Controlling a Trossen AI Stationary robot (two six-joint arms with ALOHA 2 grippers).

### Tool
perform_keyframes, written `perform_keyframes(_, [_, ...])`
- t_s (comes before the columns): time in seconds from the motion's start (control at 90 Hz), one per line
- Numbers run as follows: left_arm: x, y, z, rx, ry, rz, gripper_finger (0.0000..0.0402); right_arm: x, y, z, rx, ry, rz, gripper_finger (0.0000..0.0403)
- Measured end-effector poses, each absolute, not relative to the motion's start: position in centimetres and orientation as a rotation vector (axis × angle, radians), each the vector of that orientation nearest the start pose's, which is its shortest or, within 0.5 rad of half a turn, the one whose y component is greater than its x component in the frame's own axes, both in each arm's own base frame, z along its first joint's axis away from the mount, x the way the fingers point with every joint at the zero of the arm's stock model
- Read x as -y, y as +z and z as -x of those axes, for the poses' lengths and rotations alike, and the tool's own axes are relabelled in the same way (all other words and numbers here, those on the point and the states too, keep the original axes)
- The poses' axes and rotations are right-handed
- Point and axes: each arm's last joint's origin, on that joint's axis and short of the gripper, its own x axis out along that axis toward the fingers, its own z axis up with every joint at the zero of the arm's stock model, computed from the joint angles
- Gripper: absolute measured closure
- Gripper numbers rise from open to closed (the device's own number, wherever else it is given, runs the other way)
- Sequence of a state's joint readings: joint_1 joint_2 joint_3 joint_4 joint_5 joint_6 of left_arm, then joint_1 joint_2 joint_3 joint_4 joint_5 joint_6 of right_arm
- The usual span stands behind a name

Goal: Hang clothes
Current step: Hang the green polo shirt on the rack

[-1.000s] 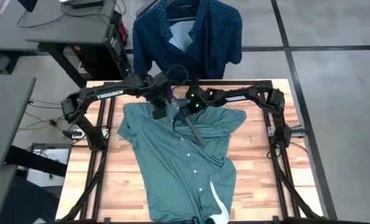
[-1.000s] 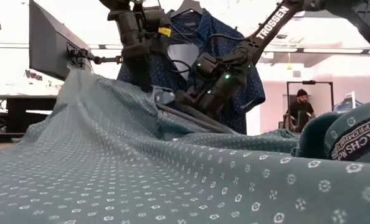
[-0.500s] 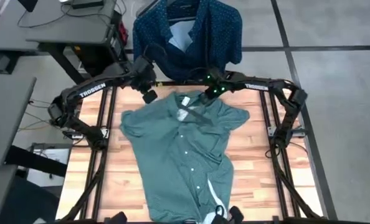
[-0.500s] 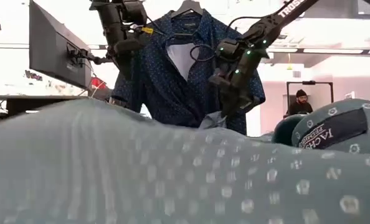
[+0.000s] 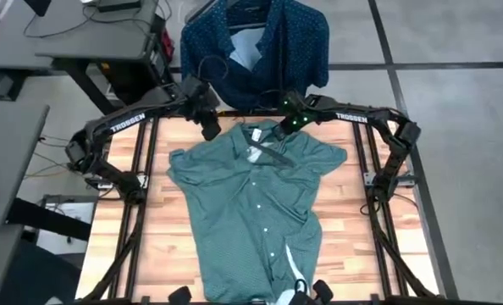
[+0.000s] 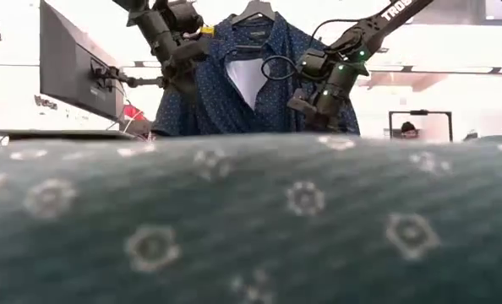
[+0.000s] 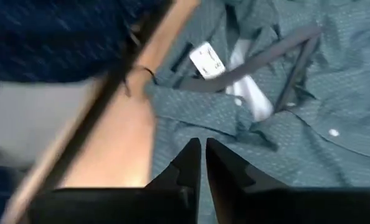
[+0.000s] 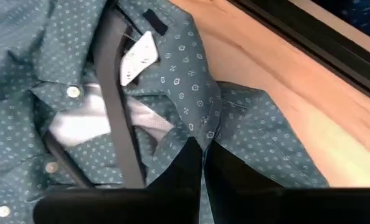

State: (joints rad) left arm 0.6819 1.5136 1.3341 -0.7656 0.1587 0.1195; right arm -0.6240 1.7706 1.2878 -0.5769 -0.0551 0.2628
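The teal-green shirt lies buttoned and front up on the wooden table, its collar toward the far edge. A black hanger sits inside the open collar, also seen as the hanger. My left gripper hovers shut above the shirt's shoulder by the table's far edge. My right gripper is shut on the shirt's cloth beside the collar. Only the right one has anything between its fingers. The navy dotted shirt hangs on a hanger beyond the far edge.
The table's black frame rail runs along the far edge under both grippers. Small dark objects lie at the near edge by the shirt's hem. Teal cloth fills the low view's foreground. Desks and a monitor stand at the left.
The left gripper has risen off the shirt's collar and both grippers have gone toward the far edge, the left one also leftward. The shirt's collar end has slid toward the far edge and its shoulders have spread out flat. The hanger has turned from lying along the shirt to lying across the collar.
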Motion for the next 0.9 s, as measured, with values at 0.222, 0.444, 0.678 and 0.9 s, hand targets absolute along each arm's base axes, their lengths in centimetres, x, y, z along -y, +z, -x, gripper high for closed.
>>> perform_keyframes(0.222, [-21.0, 23.4, -26.9, -1.064, 0.281, 0.51, 0.0308, 21.1, 21.6, -29.5, -0.978, -0.615, -0.553, 0.0403])
perform_keyframes(0.444, [-21.5, 18.0, -29.0, -1.205, 0.294, 0.533, 0.0251, 21.5, 21.6, -29.1, -0.998, -0.582, -0.532, 0.0403])
perform_keyframes(0.678, [-21.9, 17.1, -30.0, -1.223, 0.468, 0.384, 0.0244, 22.4, 21.5, -28.4, -1.008, -0.554, -0.5, 0.0403])
perform_keyframes(0.9, [-21.2, 16.7, -30.8, -1.223, 0.449, 0.369, 0.0244, 23.0, 21.5, -27.8, -1.014, -0.527, -0.471, 0.0403])
